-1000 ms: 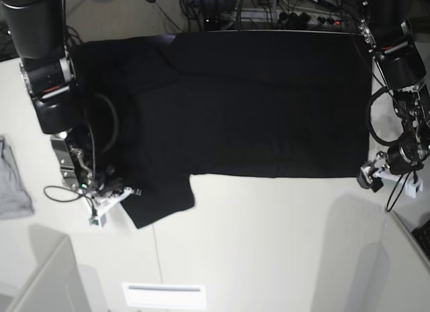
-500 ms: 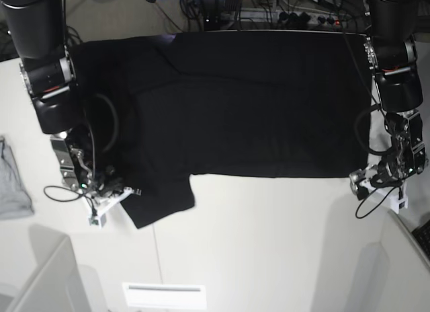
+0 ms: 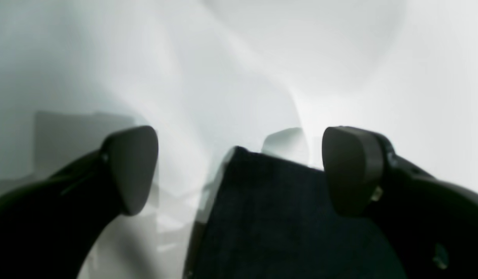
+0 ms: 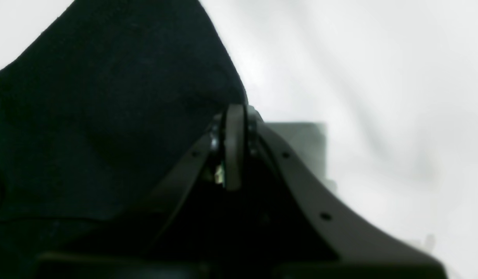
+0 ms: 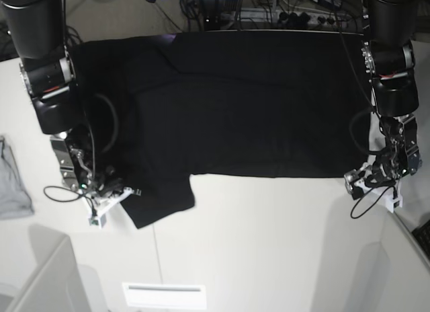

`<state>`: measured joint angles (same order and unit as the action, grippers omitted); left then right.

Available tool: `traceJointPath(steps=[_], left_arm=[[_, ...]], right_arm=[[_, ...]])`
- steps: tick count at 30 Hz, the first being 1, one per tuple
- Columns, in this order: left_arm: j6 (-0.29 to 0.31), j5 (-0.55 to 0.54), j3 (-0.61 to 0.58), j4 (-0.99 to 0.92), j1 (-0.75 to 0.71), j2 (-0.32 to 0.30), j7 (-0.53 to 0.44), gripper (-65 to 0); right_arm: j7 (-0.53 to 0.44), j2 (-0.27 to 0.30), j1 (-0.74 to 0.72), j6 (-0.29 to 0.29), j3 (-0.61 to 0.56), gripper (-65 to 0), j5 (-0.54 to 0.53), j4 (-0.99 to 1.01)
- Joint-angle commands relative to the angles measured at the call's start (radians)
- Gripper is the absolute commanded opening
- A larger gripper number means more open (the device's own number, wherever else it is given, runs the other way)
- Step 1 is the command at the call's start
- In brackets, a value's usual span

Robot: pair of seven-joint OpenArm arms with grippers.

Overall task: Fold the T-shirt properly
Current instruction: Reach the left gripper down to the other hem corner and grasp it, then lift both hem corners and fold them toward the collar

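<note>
T-shirt [image 5: 242, 103]: black, plain side up, spread flat on the white tabletop [image 5: 269, 245], reaching up to the far edge of it; bottom hem toward the right of the base view, collar end toward the left.
Sleeve [image 5: 161, 201]: lower sleeve lying out toward the near side, at the lower left of the cloth in the base view.
Left gripper [image 3: 239, 170]: low over the tabletop at the lower right corner of the T-shirt in the base view [image 5: 356, 181]; jaws spread wide, a corner of cloth between the pads.
Hem corner [image 3: 262, 201]: in the left wrist view, dark corner of cloth lying between the two open jaws, closer to the right pad [image 3: 349, 166]; touching or not, cannot tell.
Right gripper [image 4: 233, 151]: at the left side of the base view [image 5: 127, 191], just at the edge of the lower sleeve; jaws pressed together.
Grip on cloth: in the right wrist view, black cloth [image 4: 107, 116] directly beside and behind the closed tips; pinched between them or only lying against them, cannot tell.
Grey garment [image 5: 12, 181]: small, light grey, at the far left edge of the tabletop, well apart from the T-shirt.
Cables [image 5: 282, 13]: dark tangle beyond the far edge of the tabletop.
White label [image 5: 164, 295]: flat white rectangle on the near part of the tabletop.
</note>
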<state>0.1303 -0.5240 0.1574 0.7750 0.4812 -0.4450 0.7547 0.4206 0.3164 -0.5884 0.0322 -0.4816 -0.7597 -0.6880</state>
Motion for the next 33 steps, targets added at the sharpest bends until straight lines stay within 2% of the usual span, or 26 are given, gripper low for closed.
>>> traceJointPath(steps=[1, 4, 12, 13, 16, 27, 33], left_arm=[[0.001, -0.006, -0.017, 0.014, 0.024, -0.013, -0.001, 0.0], [0.001, -0.008, -0.061, 0.014, 0.023, -0.010, -0.002, 0.0], [0.001, -0.008, -0.066, 0.008, 0.018, 0.008, -0.002, 0.0], [0.001, -0.008, -0.066, 0.008, 0.018, 0.010, -0.002, -1.6], [0.001, -0.008, -0.066, 0.007, 0.017, 0.010, -0.002, -14.6], [0.001, -0.008, -0.065, 0.005, -0.003, 0.013, -0.004, -40.8], [0.001, -0.008, -0.065, 0.008, -0.031, 0.013, -0.004, -65.0]], right_arm=[[0.005, 0.011, -0.028, -0.005, 0.007, -65.0, -0.002, -0.011], [0.004, 0.011, -0.028, -0.005, 0.007, -65.0, -0.002, -0.011], [0.004, 0.011, -0.028, -0.005, 0.007, -65.0, -0.002, -0.011], [0.004, 0.011, -0.028, -0.005, 0.007, -65.0, -0.002, -0.011], [0.004, 0.011, -0.028, -0.005, 0.007, -65.0, -0.002, -0.011], [0.004, 0.011, -0.028, -0.005, 0.007, -65.0, -0.002, -0.011], [0.004, 0.011, -0.028, -0.005, 0.007, -65.0, -0.004, -0.011]])
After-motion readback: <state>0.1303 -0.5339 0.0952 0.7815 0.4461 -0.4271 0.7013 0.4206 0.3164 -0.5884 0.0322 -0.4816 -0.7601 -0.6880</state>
